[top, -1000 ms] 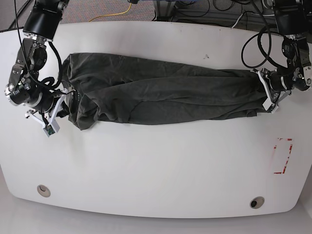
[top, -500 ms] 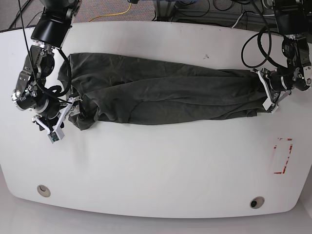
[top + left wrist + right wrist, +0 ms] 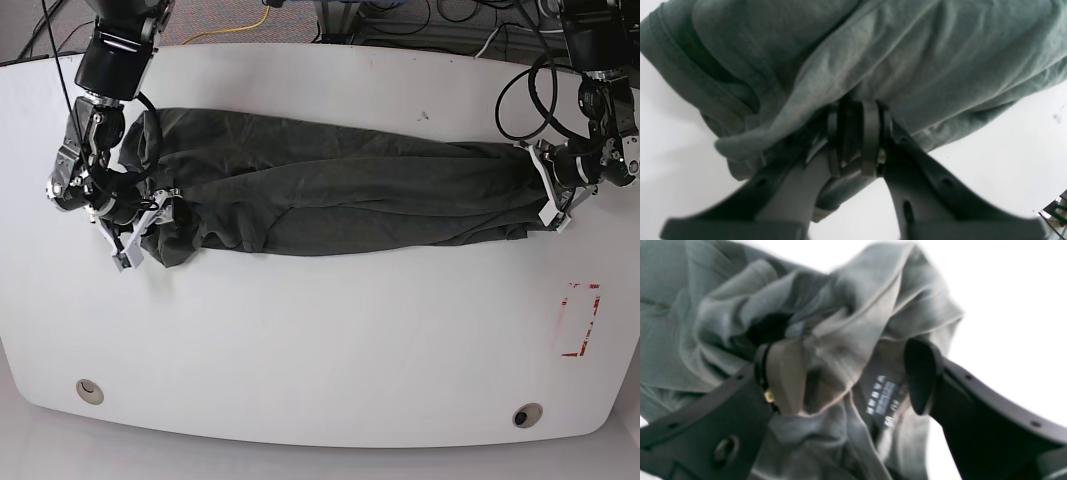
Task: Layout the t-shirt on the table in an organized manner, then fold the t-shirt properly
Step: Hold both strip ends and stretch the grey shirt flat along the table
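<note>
The glossy white desk [image 3: 320,340] with curved edges carries it all, and across its far half the dark charcoal, wrinkled cloth t-shirt [image 3: 340,190] lies drawn out in a long rumpled band reaching from one pincer to the other. At one end, the left pincer [image 3: 545,195] is clenched tight on a gathered fold of the cloth, jaws pressed together with fabric bunched over and around them in the left wrist view. At the other end, the right pincer [image 3: 150,215] stands released, its two dark fingers [image 3: 922,373] spread wide on either side of a crumpled heap of shirt, a small label with pale print showing in the folds between them; the cloth sits in the gap, but the jaws are not pinching it. On the near side, well away from both pincers, sit a red tape rectangle [image 3: 580,320] and two round grommet holes [image 3: 90,390].
</note>
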Action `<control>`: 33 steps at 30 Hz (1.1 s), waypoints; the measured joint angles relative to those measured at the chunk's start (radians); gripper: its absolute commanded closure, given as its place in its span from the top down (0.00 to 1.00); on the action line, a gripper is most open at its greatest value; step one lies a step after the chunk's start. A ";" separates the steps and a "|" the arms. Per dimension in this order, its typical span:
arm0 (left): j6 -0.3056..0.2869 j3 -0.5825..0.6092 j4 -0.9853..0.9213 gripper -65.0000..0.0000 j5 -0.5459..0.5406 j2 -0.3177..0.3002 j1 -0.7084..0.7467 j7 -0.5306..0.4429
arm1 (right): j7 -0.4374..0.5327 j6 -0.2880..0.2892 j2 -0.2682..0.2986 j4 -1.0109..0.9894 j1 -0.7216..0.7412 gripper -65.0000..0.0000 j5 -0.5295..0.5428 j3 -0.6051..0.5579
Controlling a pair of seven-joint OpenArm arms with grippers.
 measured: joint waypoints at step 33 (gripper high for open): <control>0.000 -0.001 0.002 0.11 -0.005 -0.002 0.009 -0.008 | -0.115 0.001 -0.043 0.343 -0.185 0.05 0.145 0.179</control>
